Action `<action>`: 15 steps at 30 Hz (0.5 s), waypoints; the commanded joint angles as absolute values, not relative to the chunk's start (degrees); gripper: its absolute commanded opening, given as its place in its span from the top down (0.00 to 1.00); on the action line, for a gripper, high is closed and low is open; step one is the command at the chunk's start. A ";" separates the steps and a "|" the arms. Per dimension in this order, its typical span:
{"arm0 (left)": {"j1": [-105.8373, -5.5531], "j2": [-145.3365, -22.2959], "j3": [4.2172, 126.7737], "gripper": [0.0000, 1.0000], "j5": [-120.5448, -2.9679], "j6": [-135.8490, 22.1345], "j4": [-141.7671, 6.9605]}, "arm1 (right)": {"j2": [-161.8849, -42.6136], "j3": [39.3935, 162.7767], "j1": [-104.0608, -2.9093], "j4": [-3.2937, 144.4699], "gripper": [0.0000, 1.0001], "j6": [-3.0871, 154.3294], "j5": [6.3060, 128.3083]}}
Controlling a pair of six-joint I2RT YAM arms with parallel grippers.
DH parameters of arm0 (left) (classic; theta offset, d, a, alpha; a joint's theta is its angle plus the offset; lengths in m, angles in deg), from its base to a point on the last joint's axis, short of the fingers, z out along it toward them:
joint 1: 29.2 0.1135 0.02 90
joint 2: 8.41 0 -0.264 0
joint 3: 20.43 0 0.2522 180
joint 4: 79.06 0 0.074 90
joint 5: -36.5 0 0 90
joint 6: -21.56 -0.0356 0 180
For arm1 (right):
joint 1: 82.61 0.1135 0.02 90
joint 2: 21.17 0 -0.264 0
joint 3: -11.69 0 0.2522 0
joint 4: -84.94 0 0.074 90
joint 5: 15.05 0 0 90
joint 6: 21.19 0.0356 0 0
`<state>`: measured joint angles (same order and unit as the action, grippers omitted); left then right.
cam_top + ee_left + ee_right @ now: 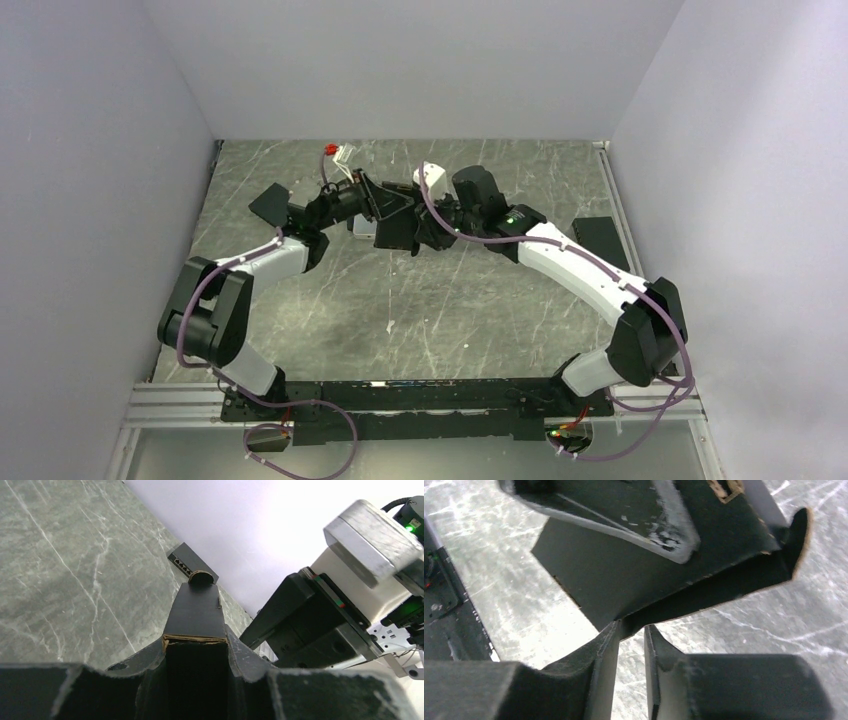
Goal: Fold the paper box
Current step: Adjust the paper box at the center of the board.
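Left pincer (196, 649) taken first: found pinching a narrow flap of the paper box (197, 605) edge-on, raw brown card edge bared between the jaws; judged an anchoring grip, meant to steady the sheet so as to bend another panel against it; found the right pincer (630, 636) with a slim gap between its jaws, table (744, 625) visible through, and a creased corner of the box right at the tips; could not tell whether nipped or merely touched; read as lining up on a fold line. Placed the box, by the top camera, toward the back of the table, seemingly lifted between both pincers, a small silver-grey case (363, 229) peeking out beneath and a black slab (270, 203) near on the left; lost both grips there, black on black. Got from the left wrist alone the flap's rounded tab end and, beyond, a small black ported unit (192, 566) by the wall; got from the right wrist alone the broad panel, an upturned side flap with its tab, and one worn finger (664, 530) of the left pincer laid across the card.
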<state>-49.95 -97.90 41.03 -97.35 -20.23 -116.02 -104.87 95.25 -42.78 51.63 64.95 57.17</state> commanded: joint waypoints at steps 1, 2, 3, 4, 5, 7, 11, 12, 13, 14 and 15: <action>-50.07 -98.92 42.48 1.00 -95.77 -18.75 -119.41 | -102.03 96.30 -43.48 56.21 0.67 63.27 41.61; -49.65 -98.40 42.27 1.00 -96.03 -17.98 -120.04 | -101.44 95.69 -45.80 56.22 0.65 63.42 39.50; -49.14 -97.65 42.09 1.00 -96.23 -17.38 -120.32 | -100.70 94.89 -48.49 56.24 0.60 63.04 36.05; -48.62 -96.69 41.84 1.00 -96.48 -16.64 -120.40 | -99.66 94.15 -50.88 56.12 0.56 62.30 32.59; -48.07 -96.02 41.65 1.00 -96.76 -15.89 -120.41 | -98.63 93.57 -53.12 55.77 0.51 61.05 29.64; -46.85 -95.29 41.29 1.00 -96.93 -13.32 -121.15 | -96.19 93.18 -56.19 52.58 0.46 54.30 22.87; -44.78 -95.95 41.15 1.00 -97.62 -5.94 -125.31 | -94.13 93.11 -58.10 45.21 0.40 39.16 17.35; -44.48 -96.36 41.07 1.00 -97.57 -3.90 -126.79 | -93.84 92.56 -58.17 43.81 0.36 33.90 16.09; -44.15 -96.81 40.93 1.00 -97.30 -2.04 -127.92 | -93.77 92.18 -58.18 41.32 0.32 26.64 13.91; -43.87 -97.35 40.82 1.00 -97.01 0.02 -128.98 | -93.83 91.87 -58.27 37.31 0.28 16.21 11.43; -43.53 -97.87 40.60 1.00 -96.70 2.44 -130.00 | -93.90 91.37 -58.39 30.23 0.26 2.37 9.37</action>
